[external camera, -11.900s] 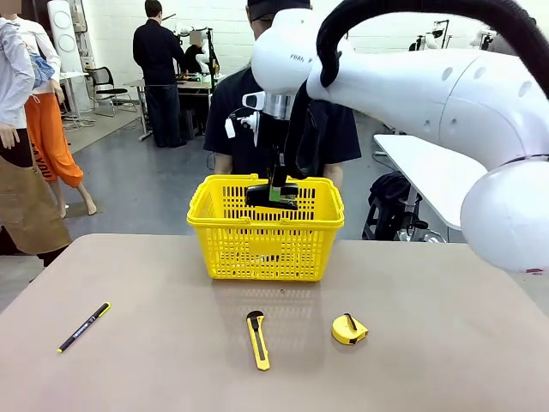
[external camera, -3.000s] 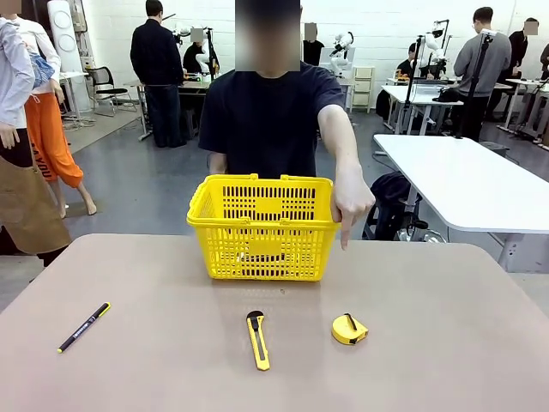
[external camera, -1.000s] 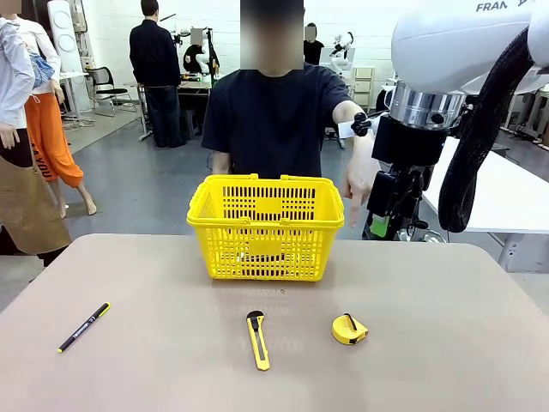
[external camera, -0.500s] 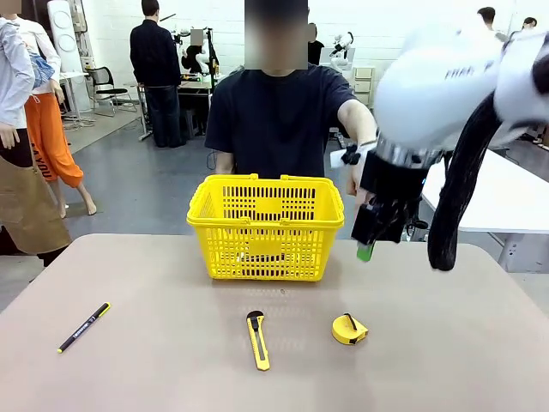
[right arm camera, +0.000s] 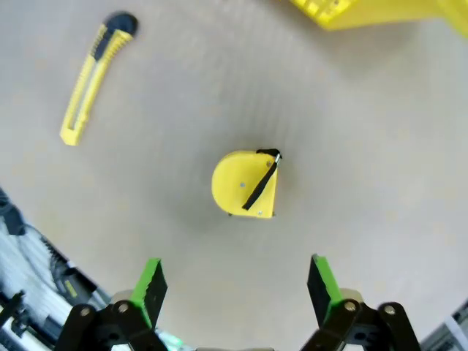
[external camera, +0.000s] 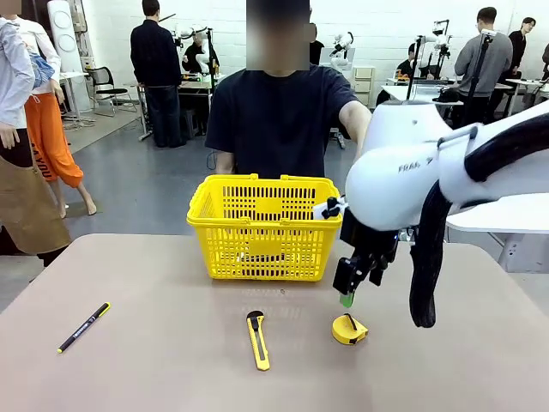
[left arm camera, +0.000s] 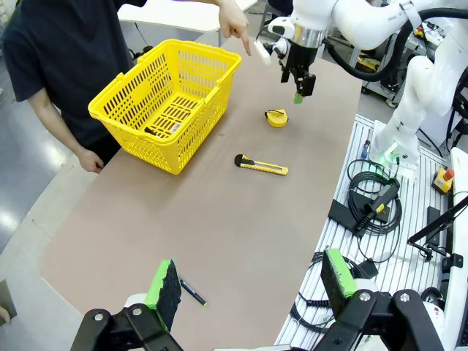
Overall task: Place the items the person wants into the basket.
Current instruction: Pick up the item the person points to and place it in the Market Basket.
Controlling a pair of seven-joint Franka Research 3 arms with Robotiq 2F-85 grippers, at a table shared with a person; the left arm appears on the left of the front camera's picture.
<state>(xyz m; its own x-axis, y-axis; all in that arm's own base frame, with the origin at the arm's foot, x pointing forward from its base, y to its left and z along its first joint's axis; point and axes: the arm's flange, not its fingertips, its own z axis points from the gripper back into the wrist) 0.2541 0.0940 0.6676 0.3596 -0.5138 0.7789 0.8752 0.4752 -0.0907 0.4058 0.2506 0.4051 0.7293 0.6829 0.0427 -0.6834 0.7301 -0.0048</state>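
Two green-padded fingers of the right gripper (external camera: 346,292) stand spread apart with nothing between them, hanging just above the tape measure (external camera: 349,330), a small rounded yellow plastic case with a black strap that lies flat on the matte beige table (external camera: 154,360). Beside it lies the long, slim yellow utility knife (external camera: 257,340), with bare tabletop between the two. Behind them stands the basket (external camera: 266,225), bright yellow slotted plastic with a thick rim, near the far edge in front of the person (external camera: 279,120), whose hand (left arm camera: 235,22) points downward with one finger. Well off toward the left edge lies a slim black pen (external camera: 83,327). Up high, the left gripper (left arm camera: 248,281) hangs with its fingers wide apart and empty
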